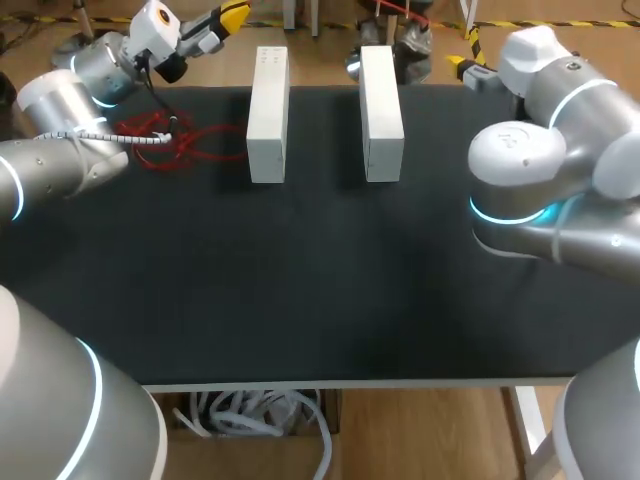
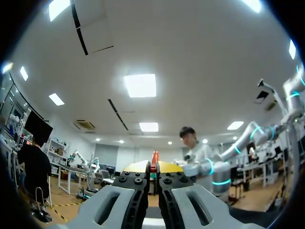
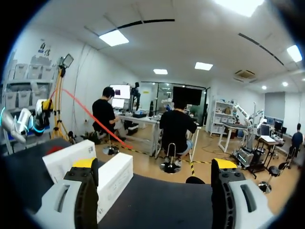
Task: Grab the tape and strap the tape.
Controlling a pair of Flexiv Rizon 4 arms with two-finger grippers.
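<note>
Tabletop (image 1: 320, 300): black, two white blocks (image 1: 268, 115) at 12 o'clock.
Tape (image 1: 165, 140): red tangle, 10 o'clock.
Left hand (image 2: 153, 167): pinching red tape.
Right hand (image 3: 153, 164): fingers wide apart, empty.

This is a robotics lab. Two grey robot arms with glowing blue rings at their joints, the left arm (image 1: 60, 150) and the right arm (image 1: 540, 190), flank a black worktop (image 1: 320, 280) laid out like a test bench. On it a plain white block (image 1: 268, 115) and a second white block (image 1: 381, 100) lie parallel, with a loose tangle of red tape (image 1: 165, 140) beside them.
</note>
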